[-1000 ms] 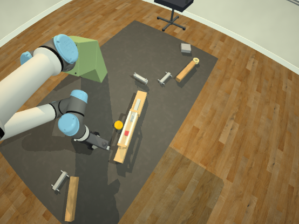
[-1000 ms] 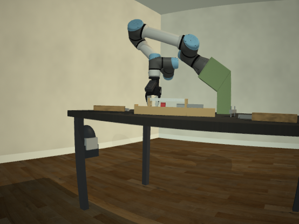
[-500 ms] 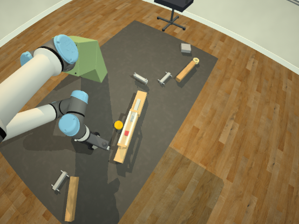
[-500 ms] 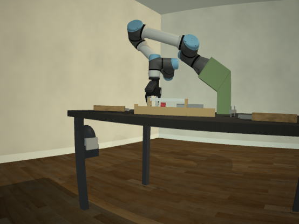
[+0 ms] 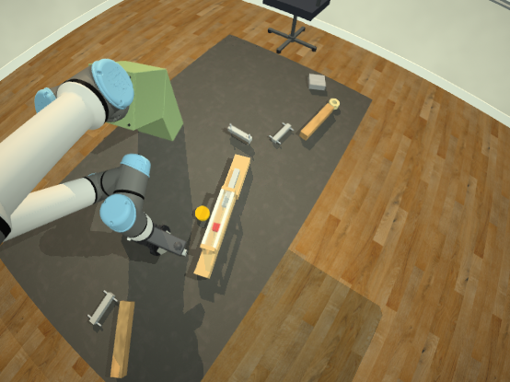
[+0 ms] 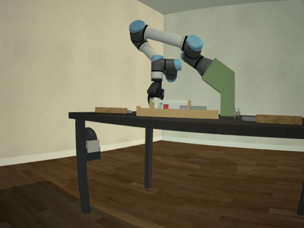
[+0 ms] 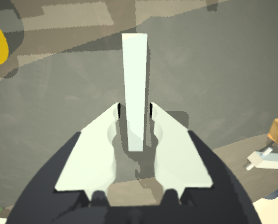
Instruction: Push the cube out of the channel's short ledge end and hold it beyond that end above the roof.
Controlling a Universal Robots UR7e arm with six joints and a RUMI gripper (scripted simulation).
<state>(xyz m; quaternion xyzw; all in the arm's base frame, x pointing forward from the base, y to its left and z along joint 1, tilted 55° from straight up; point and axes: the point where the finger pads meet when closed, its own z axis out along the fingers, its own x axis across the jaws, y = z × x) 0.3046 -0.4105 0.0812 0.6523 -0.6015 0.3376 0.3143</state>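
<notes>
Dark grey tabletop [image 5: 272, 171] [image 6: 192, 125] stands on dark legs over a brown wood-plank floor [image 5: 414, 203] [image 6: 175, 171]. On it lies a long pale-wood channel [image 5: 202, 268] [image 6: 175, 113] with a clear roof; the small red cube [image 5: 215, 226] [image 6: 165, 106] is inside, under that roof, nearer the end with the short ledge and raised lip. A grey bar [image 5: 234, 179] [image 6: 201, 107] lies at the other end. The black two-jaw gripper [image 5: 185, 252] [image 6: 155, 107] [image 7: 135, 104] is beside the channel, outside it, pointing down. Its pale fingers are partly open, with a narrow gap on each side of a long whitish bar [image 7: 135, 90] seen between them, so they grip nothing. A yellow round piece [image 5: 202, 213] [image 7: 3, 47] stands near the channel's side, between the channel and the arm.
</notes>
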